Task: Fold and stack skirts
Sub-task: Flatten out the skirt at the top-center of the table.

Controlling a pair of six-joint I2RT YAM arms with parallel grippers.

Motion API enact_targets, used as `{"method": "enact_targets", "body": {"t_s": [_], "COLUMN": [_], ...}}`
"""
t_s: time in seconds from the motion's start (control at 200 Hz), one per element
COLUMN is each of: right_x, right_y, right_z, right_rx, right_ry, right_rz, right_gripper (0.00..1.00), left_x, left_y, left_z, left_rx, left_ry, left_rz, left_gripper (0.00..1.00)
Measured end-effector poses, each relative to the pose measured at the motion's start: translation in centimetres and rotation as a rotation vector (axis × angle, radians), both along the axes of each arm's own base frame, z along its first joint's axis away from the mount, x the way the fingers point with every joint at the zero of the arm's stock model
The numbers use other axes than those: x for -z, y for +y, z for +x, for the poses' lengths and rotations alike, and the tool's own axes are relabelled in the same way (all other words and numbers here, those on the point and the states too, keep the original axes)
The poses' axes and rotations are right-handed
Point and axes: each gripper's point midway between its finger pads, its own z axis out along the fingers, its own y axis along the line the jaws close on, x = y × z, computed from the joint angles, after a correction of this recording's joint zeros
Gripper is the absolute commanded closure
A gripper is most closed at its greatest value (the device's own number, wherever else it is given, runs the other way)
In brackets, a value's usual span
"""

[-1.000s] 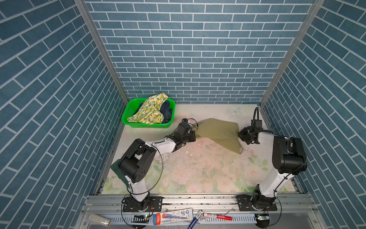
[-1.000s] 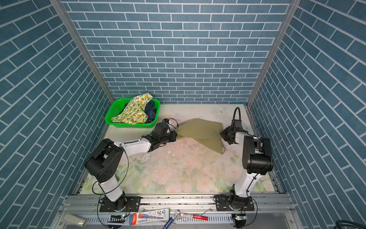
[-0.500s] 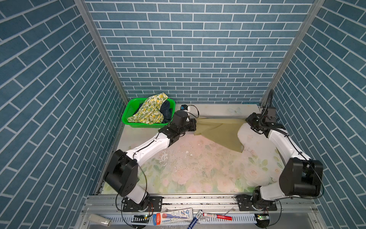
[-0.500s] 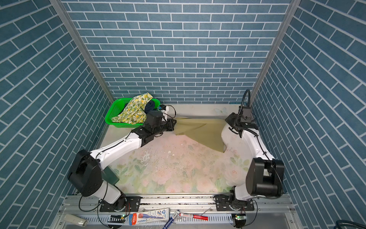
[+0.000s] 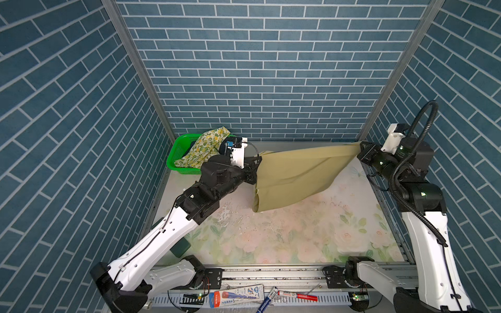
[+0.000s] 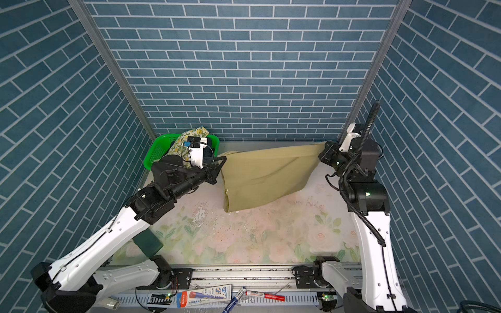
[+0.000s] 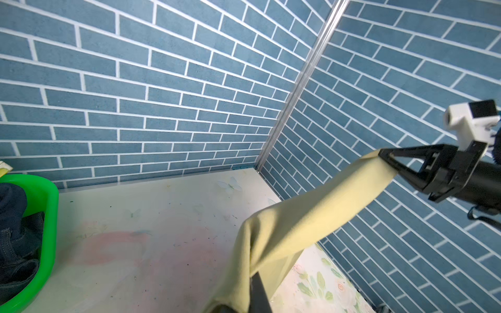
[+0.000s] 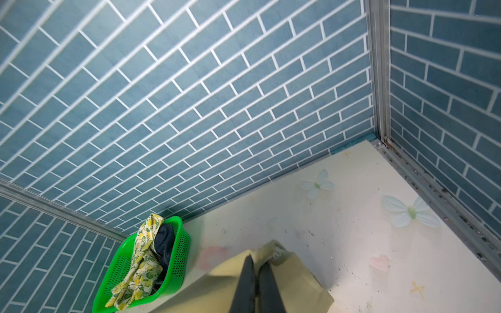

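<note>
Two corners of the olive skirt [image 5: 295,173] sit clamped in left gripper [image 5: 257,162] and right gripper [image 5: 362,149], stretched near the back of the surface [image 5: 271,238].

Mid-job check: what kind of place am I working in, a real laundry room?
Likely a staged robot test cell, not a real room: blue brick-print wall panels held by bare metal corner posts, a flower-print tabletop, and both arms mounted on a metal front rail.

Bright, even light came from above, with soft, faint shadows on the table [image 5: 298,233]. Both top views were sharp, but the brick walls [image 5: 67,108] bent at the edges. The right wrist view was partly smeared. The left wrist view made the khaki skirt [image 7: 311,216] look pale.
</note>
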Motion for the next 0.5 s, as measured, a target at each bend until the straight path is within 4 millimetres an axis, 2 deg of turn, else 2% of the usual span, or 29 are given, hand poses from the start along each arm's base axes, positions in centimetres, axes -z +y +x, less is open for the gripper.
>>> {"method": "enact_targets", "body": {"t_s": [0.065,0.13,0.17,0.23,0.315,0.33,0.335,0.355,0.36,0.365,0.375,0.38,0.4,0.44,0.5], "right_x": [-1.4,-2.1,-1.9,-0.3,3.9,5.2,5.7,7.3,7.9,8.2,9.2,9.7,11.7,15.4,21.4], "right_y": [0.1,0.3,0.4,0.8,1.5,1.6,1.6,1.8,1.8,1.9,1.9,2.0,2.1,2.2,2.3], "right_z": [0.3,1.7,3.3,6.8,13.0,14.3,14.8,16.3,16.9,17.1,18.0,18.3,19.7,22.1,24.8], "right_rx": [-0.007,-0.015,-0.016,-0.029,-0.048,-0.053,-0.053,-0.058,-0.058,-0.058,-0.058,-0.059,-0.062,-0.065,-0.068], "right_ry": [-0.011,-0.009,0.009,0.06,0.16,0.187,0.196,0.23,0.241,0.248,0.266,0.274,0.31,0.376,0.483], "right_rz": [0.0,0.002,0.002,0.005,0.008,0.009,0.009,0.01,0.009,0.009,0.011,0.012,0.011,0.01,0.002], "right_gripper": [1.0,1.0,1.0,1.0,1.0,0.94,0.94,0.81,0.81,0.74,0.67,0.67,0.54,0.45,0.31], "left_x": [0.3,1.1,1.9,3.7,8.3,9.1,9.3,10.9,11.1,11.3,12.3,12.6,13.7,16.8,20.5], "left_y": [-0.2,-0.7,-1.0,-1.5,-1.8,-1.9,-1.9,-2.0,-2.0,-2.0,-2.0,-2.0,-2.0,-2.0,-2.0], "left_z": [0.4,1.6,2.8,5.2,9.8,10.5,10.7,12.0,12.2,12.3,13.0,13.2,14.1,16.1,18.3], "left_rx": [-0.008,-0.023,-0.034,-0.053,-0.097,-0.101,-0.103,-0.112,-0.113,-0.115,-0.12,-0.121,-0.128,-0.143,-0.158], "left_ry": [0.006,0.021,0.04,0.077,0.165,0.181,0.185,0.214,0.218,0.223,0.238,0.244,0.268,0.322,0.396], "left_rz": [0.019,0.044,0.059,0.078,0.114,0.118,0.12,0.13,0.132,0.133,0.142,0.145,0.149,0.172,0.198], "left_gripper": [1.0,1.0,1.0,1.0,1.0,0.97,0.96,0.88,0.85,0.83,0.76,0.72,0.58,0.42,0.27]}}
